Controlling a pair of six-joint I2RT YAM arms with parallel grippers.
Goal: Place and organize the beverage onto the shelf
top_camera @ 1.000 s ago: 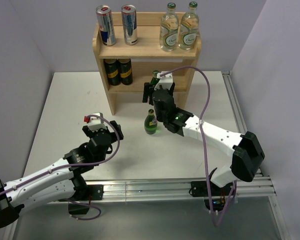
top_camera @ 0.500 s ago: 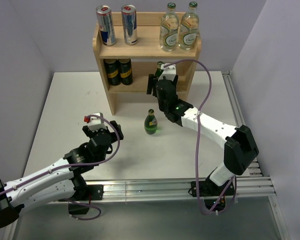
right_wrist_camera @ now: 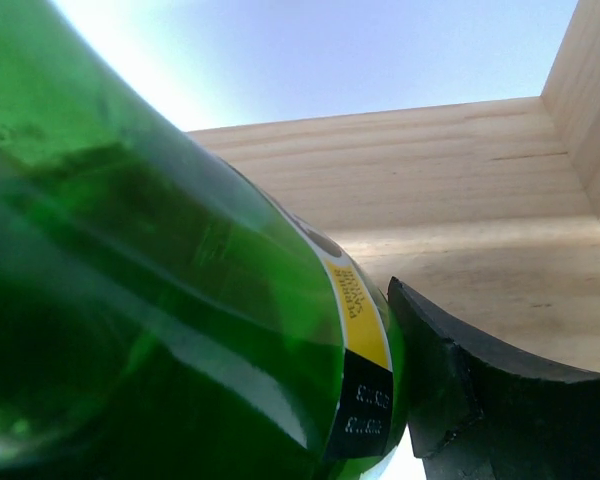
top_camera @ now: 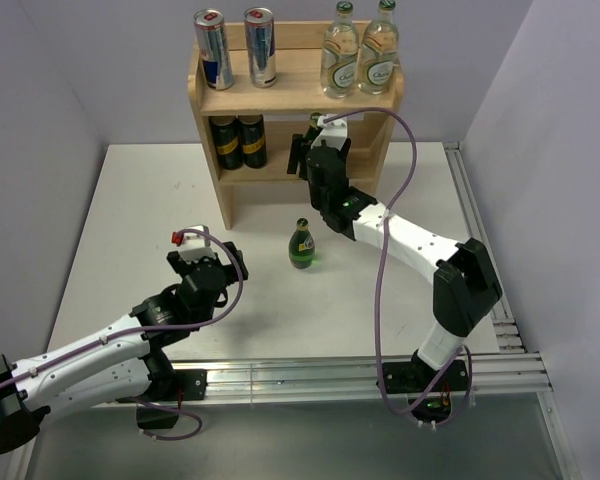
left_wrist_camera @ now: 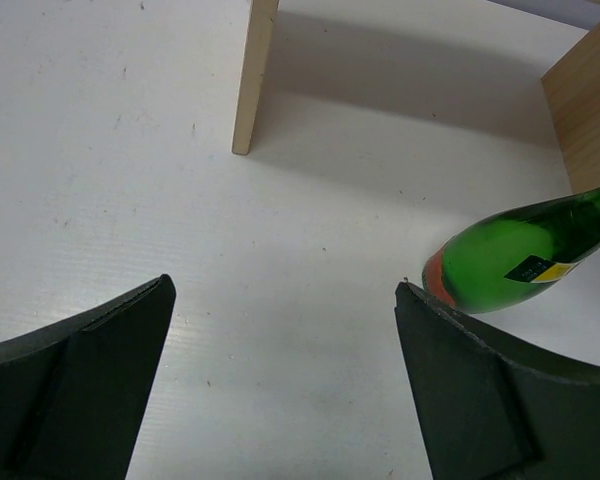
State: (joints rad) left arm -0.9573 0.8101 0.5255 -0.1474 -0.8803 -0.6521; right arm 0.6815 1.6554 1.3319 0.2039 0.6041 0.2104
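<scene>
The wooden shelf [top_camera: 295, 95] stands at the back. Its top tier carries two silver-and-blue cans [top_camera: 212, 50] on the left and two clear bottles [top_camera: 340, 62] on the right. Two dark drinks [top_camera: 237, 142] stand at the left of the lower tier. My right gripper [top_camera: 315, 150] is shut on a green bottle [right_wrist_camera: 180, 300] and holds it inside the right part of the lower tier; one finger [right_wrist_camera: 500, 410] presses its label. A second green bottle [top_camera: 301, 245] stands upright on the table before the shelf, also seen as the green bottle [left_wrist_camera: 520, 255] in the left wrist view. My left gripper [left_wrist_camera: 285, 290] is open and holds nothing, left of that bottle.
The white table [top_camera: 130, 220] ends at a metal rail [top_camera: 310, 375] along the near edge and another on the right. The shelf's left side panel [left_wrist_camera: 255, 75] and right panel [left_wrist_camera: 585, 110] stand ahead of my left gripper. Purple cables loop over both arms.
My right arm has moved the green bottle slightly further back in the shelf's lower tier. The left arm has barely shifted.
</scene>
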